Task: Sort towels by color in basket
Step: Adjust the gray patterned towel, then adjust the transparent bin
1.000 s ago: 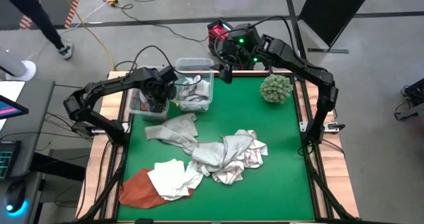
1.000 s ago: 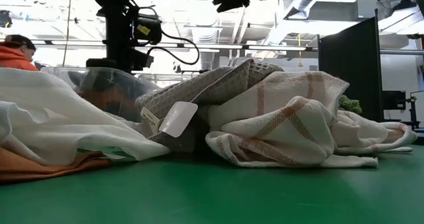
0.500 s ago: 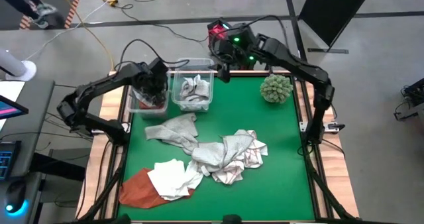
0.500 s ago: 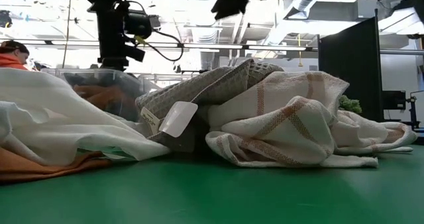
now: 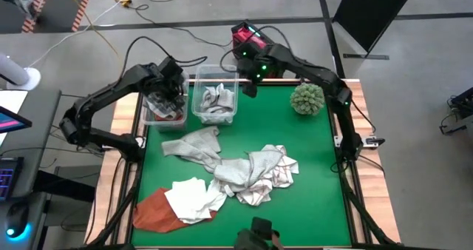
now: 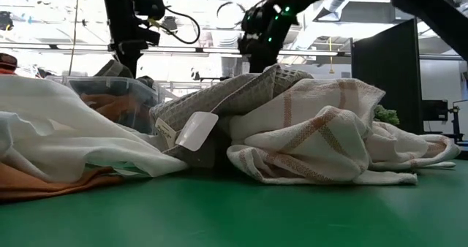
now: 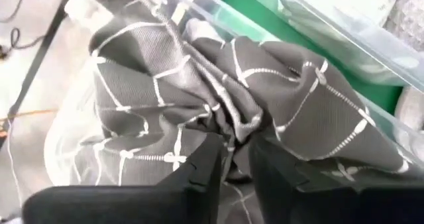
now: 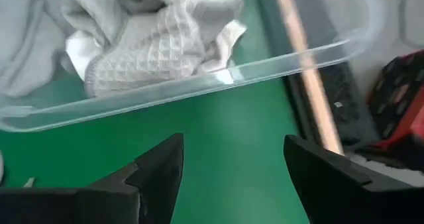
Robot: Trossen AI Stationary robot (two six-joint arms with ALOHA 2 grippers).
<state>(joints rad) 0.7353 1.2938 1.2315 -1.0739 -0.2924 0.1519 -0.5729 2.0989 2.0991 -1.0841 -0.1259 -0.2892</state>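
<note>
My left gripper [image 5: 171, 96] is over the left clear bin [image 5: 150, 115] at the table's far left, shut on a dark grey checked towel [image 7: 311, 111] lifted from that bin. My right gripper [image 5: 251, 87] hovers open above the green table beside the right wall of the second clear bin [image 5: 214, 72]. That bin holds light grey waffle cloths [image 8: 146, 52]. On the table lie a light grey towel [image 5: 194, 145], a checked heap [image 5: 260, 172], a white towel [image 5: 194, 197] and a rust-orange one [image 5: 150, 211]. My left gripper pinches a raised fold of the dark grey towel [image 7: 233, 121] between its two fingers [image 7: 199, 164], coming from above and pointing down. The rest of the cloth hangs bunched and slack from the fingers over the bin.
A round green spiky ball [image 5: 308, 99] sits at the table's far right. The two bins stand side by side along the far edge. Bare green table [image 5: 295, 213] shows near right and between the bins and the heap. Cables and a red device [image 5: 244, 37] lie beyond the far edge.
My left gripper has risen a little, staying above the left bin. My right gripper has come down and a little toward the near edge, ending beside the second bin; it now shows in the low view.
</note>
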